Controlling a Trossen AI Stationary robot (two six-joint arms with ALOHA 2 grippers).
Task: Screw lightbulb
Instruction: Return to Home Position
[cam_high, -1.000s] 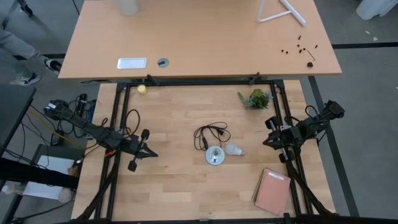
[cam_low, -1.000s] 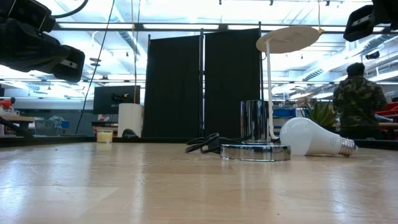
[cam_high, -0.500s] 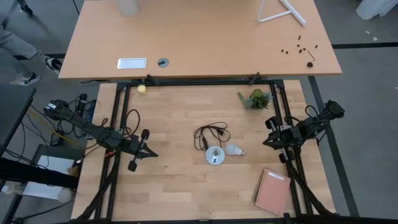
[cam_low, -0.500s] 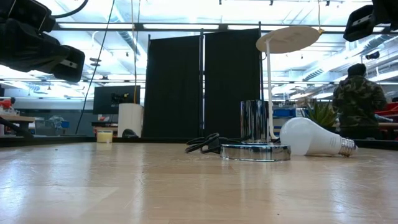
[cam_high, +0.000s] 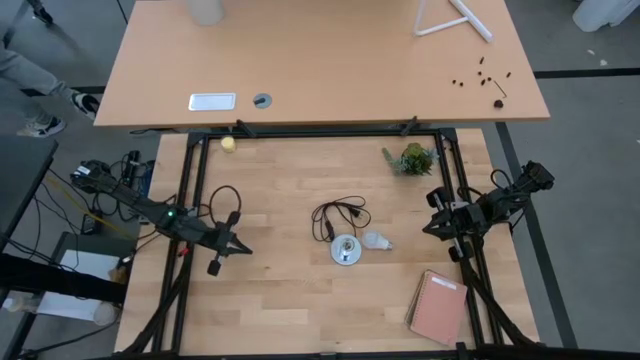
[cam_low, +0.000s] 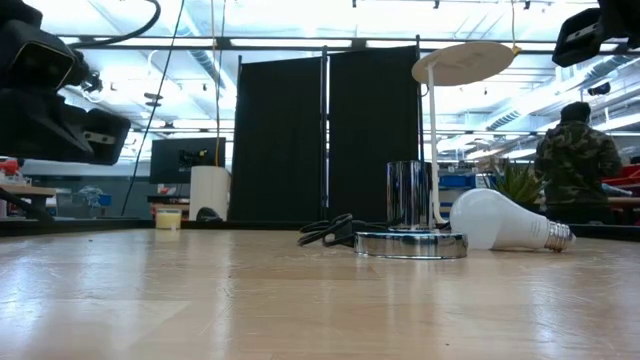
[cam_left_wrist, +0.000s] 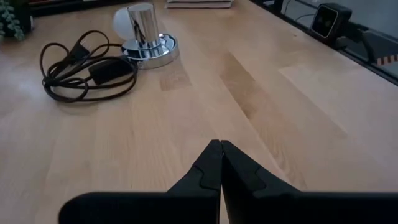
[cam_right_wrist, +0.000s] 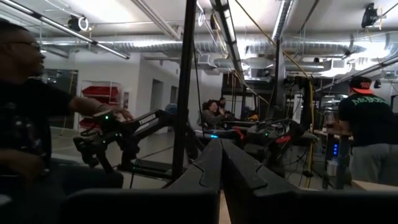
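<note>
1. My left gripper (cam_high: 240, 249), fingers pressed together, has dipped slightly lower at the table's left side. The right gripper (cam_high: 427, 229), also closed, hasn't budged.
2. The lightbulb (cam_high: 375, 240) lies unmoved on its side, just beside the socket disc (cam_high: 346, 250). I judge the arms are parking.

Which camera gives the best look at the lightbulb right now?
The low view: the lightbulb lies in full profile, screw base showing. High view: tiny. Left wrist: half hidden behind the socket. Right wrist: nothing.
</note>
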